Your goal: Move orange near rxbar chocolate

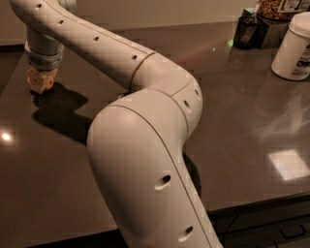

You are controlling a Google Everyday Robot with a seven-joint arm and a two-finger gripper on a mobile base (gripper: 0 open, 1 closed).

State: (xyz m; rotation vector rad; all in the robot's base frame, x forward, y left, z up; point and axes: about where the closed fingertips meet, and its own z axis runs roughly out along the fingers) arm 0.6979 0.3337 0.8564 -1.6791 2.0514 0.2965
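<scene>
My gripper (41, 81) hangs at the far left of the dark table (242, 126), low over its surface, at the end of the long white arm (145, 145). A rounded yellow-orange shape sits right at the gripper's tip. I cannot tell whether it is the orange held there or part of the gripper. The rxbar chocolate is out of view, either behind the arm or outside the frame. The arm's large elbow fills the middle of the view and hides much of the table.
A white jar (294, 48) stands at the back right. A dark container (247, 31) and a clear jar of brown contents (276, 9) stand behind it. The table's front edge (256, 202) runs along the lower right.
</scene>
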